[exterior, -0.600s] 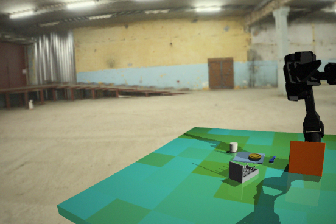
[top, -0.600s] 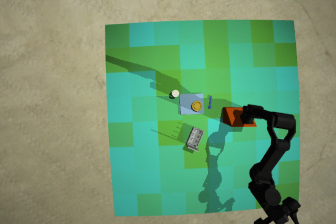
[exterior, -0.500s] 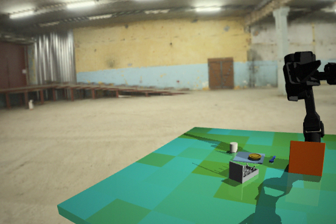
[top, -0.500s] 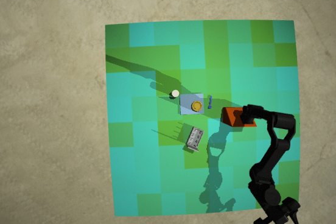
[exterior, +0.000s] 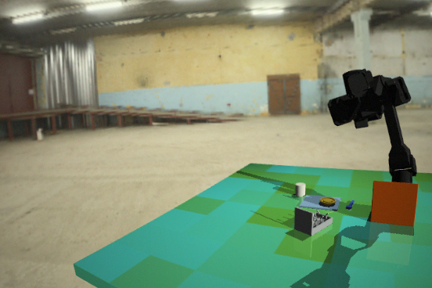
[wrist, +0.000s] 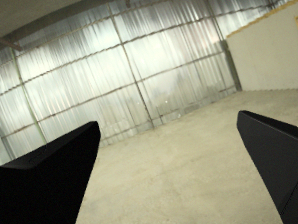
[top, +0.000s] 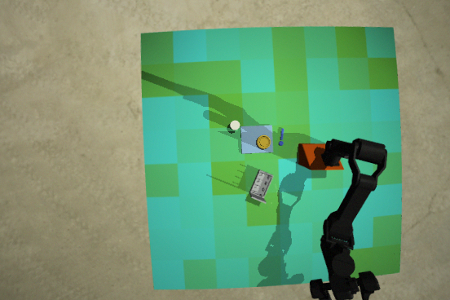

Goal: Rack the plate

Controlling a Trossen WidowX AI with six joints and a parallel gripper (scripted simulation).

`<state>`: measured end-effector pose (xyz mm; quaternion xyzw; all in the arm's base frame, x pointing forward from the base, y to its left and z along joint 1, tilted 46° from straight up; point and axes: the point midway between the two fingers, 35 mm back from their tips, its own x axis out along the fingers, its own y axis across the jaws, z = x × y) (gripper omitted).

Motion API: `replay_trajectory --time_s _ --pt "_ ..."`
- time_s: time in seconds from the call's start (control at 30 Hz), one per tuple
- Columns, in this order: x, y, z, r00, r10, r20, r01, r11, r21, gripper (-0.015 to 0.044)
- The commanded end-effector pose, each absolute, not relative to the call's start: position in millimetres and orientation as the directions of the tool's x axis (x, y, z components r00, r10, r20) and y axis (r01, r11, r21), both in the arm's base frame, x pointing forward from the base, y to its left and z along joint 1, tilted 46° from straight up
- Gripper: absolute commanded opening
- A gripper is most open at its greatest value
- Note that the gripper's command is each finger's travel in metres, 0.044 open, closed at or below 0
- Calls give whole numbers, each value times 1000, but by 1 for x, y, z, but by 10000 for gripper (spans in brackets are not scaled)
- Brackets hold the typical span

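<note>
The plate (top: 264, 142) (exterior: 328, 200) is small, round and yellow. It lies flat on a pale blue mat (top: 249, 146) (exterior: 310, 201) near the middle of the table. The grey dish rack (top: 261, 186) (exterior: 311, 221) stands just in front of the mat. My gripper (top: 326, 154) (exterior: 340, 110) (wrist: 168, 123) is open and empty. It hangs high above the table, in front of the orange box (top: 310, 157) (exterior: 394, 203), to the right of the plate. The wrist view shows only the two dark fingers, the hall wall and the floor.
A white cup (top: 234, 125) (exterior: 300, 189) stands left of the mat. A small blue utensil (top: 280, 142) (exterior: 350, 204) lies right of it. The tall orange box stands between the arm's base and the plate. The green and teal table (top: 183, 227) ends at edges all round.
</note>
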<state>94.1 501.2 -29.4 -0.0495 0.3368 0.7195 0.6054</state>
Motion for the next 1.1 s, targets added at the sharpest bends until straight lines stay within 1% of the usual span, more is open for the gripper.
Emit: replay_trajectory --time_s 0.0,0.23,0.5,0.8,1.07 --pt "127 494 -29 -162 820 -549 -898 108 426 400" --pt "172 468 -35 -26 742 -670 -850 336 405 400" --pt "218 426 -39 103 600 -793 -750 570 334 400" --pt "259 366 -36 202 384 -901 -595 779 199 400" --pt "284 302 -25 243 156 -957 -435 900 36 400"
